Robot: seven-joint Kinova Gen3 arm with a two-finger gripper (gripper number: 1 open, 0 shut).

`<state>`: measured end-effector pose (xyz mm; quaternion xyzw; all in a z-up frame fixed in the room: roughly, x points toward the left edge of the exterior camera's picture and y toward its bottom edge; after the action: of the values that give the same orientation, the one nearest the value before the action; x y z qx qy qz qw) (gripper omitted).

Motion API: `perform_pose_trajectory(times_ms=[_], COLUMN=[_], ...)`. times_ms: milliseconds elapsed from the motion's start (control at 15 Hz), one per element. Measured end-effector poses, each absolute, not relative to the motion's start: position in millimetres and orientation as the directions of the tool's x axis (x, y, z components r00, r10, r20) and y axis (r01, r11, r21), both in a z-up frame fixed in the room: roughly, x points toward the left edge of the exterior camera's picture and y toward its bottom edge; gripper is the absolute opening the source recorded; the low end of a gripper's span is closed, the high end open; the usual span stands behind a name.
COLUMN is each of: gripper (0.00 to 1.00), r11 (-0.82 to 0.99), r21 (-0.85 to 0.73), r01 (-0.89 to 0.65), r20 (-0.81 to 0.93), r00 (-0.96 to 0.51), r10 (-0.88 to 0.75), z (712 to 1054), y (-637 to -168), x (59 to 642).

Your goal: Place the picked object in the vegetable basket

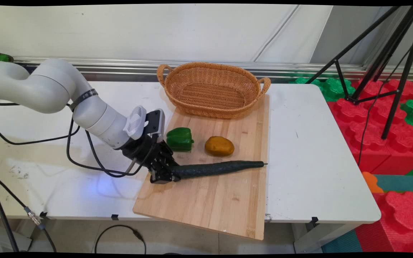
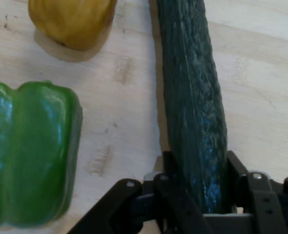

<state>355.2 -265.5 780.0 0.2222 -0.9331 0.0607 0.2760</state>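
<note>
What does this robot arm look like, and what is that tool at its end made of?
The arm is glossy white, built of thick rounded tube-like links, with a dark band around one link. Loose black cables hang from it and loop over the table. Near the wrist sits a white ribbed disc beside a grey box. The tool is black, a jointed metal linkage with two fingers.

The main view looked down across the table (image 1: 317, 143) toward the wall; the hand view sat close above the cucumber (image 2: 195, 107), shared by both.
</note>
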Motion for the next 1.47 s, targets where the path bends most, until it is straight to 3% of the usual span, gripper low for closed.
perform_pose_trajectory(times_ms=[667,1467], gripper=[0.00,0.00], r11=[0.918,0.907], r21=[-0.010,-0.063], r01=[-0.396,-0.417], r20=[0.598,0.683], r00=[-0.738,-0.680], r10=[-0.312,-0.266], z=[816.5,902.5], y=[-250.7,-241.3], x=[370.6,440.9])
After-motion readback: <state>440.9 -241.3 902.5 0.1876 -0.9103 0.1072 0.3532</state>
